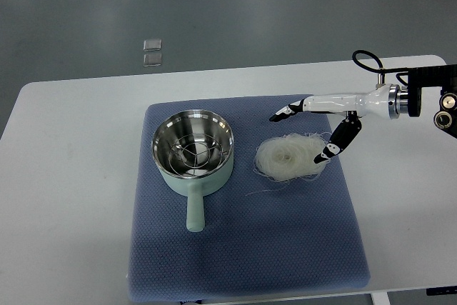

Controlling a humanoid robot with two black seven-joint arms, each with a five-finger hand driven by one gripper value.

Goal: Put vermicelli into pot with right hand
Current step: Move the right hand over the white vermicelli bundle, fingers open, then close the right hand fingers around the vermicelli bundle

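Your right hand [314,123] hovers with fingers spread wide, holding nothing. Drop over the vermicelli [288,158] nest, pinch deep, then lift left to the pot [192,151].

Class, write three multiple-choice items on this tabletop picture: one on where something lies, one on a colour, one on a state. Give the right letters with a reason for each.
1. The vermicelli lies:
A. in the pot
B. on the mat, right of the pot
C. on the bare table

2. The pot's handle is:
A. pale green
B. red
C. black

3. The right hand is:
A. holding the pot
B. out of view
C. open above the vermicelli

Key: 1 B, the nest rests on the blue mat; 2 A, handle matches the pot's outer wall; 3 C, fingers spread, nothing gripped.
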